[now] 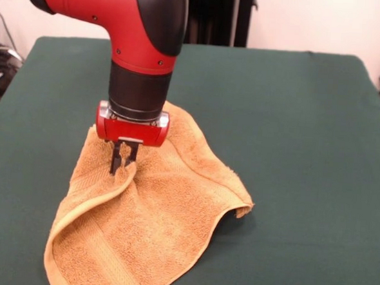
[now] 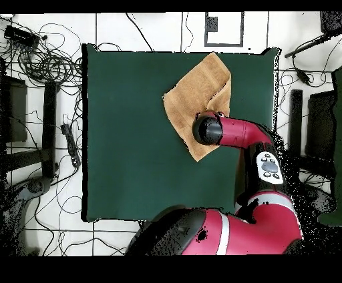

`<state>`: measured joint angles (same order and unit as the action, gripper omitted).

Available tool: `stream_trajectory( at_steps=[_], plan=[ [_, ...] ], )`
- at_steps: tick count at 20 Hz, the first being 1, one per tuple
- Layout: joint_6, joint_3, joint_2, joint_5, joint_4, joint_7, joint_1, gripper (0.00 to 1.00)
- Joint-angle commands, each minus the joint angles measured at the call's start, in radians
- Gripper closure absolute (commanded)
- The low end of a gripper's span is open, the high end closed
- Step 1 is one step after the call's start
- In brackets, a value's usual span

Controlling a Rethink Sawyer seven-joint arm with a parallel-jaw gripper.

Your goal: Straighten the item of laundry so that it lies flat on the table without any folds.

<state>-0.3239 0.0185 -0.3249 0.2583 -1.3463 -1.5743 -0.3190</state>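
The golden-orange towel (image 1: 165, 225) lies rumpled on the dark green table (image 1: 294, 123), left of centre and reaching the near edge in the front view. Its left side is folded over and its left edge curls up. My gripper (image 1: 123, 166) points straight down over the towel's far left part, shut on a raised ridge of cloth between its fingers. In the overhead view the towel (image 2: 194, 90) lies near the table's (image 2: 127, 133) upper right corner. The arm's wrist (image 2: 207, 129) covers the gripper and the towel's lower part there.
The right third of the table in the front view is bare green cloth. In the overhead view, cables (image 2: 47, 63) and dark stands (image 2: 48, 127) lie on the floor left of the table, and more equipment (image 2: 314, 127) stands to the right.
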Motion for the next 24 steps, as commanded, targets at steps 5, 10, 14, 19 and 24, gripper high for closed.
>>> stream_trajectory(
  at_steps=[5,10,14,19,24],
  plan=[
    [0.051,-0.090,0.208,0.023,-0.060,-0.111,0.026,1.00],
    [0.052,-0.090,0.208,0.043,-0.057,-0.087,0.029,1.00],
    [0.067,-0.091,0.209,0.026,-0.068,-0.114,0.022,1.00],
    [0.080,-0.091,0.207,0.032,-0.074,-0.113,0.022,1.00],
    [0.077,-0.092,0.208,0.027,-0.072,-0.116,0.021,1.00]
  ],
)
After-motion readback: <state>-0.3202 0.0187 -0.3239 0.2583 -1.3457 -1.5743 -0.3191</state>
